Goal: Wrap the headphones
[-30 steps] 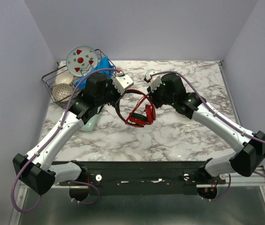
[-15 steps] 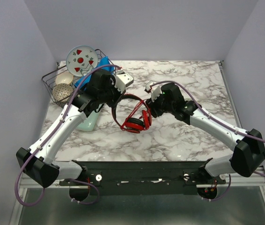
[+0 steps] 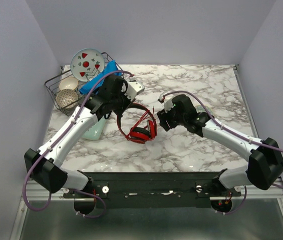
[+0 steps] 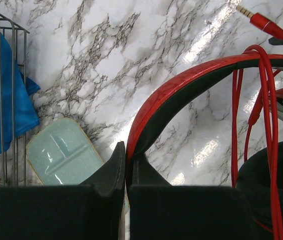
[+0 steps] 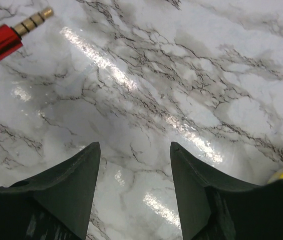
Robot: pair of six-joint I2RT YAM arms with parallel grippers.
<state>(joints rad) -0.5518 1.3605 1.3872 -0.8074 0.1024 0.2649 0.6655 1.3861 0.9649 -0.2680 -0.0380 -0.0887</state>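
The red headphones (image 3: 141, 132) hang above the marble table, ear cups folded together, between my two arms. My left gripper (image 3: 119, 116) is shut on the red, black-lined headband (image 4: 181, 82); in the left wrist view the gripper (image 4: 126, 150) pinches its lower end. The thin red cable (image 4: 267, 100) hangs in loops over the headband near a black ear pad (image 4: 261, 185). Its jack plug (image 4: 261, 21) is free, and also shows in the right wrist view (image 5: 6, 37). My right gripper (image 3: 160, 119) is open and empty over bare marble (image 5: 135, 147), just right of the plug.
A wire dish rack (image 3: 56, 82) at the back left holds a strawberry plate (image 3: 87, 64), bowls and a blue cloth (image 3: 101, 75). A mint-green tray (image 4: 63, 150) lies left of the left gripper.
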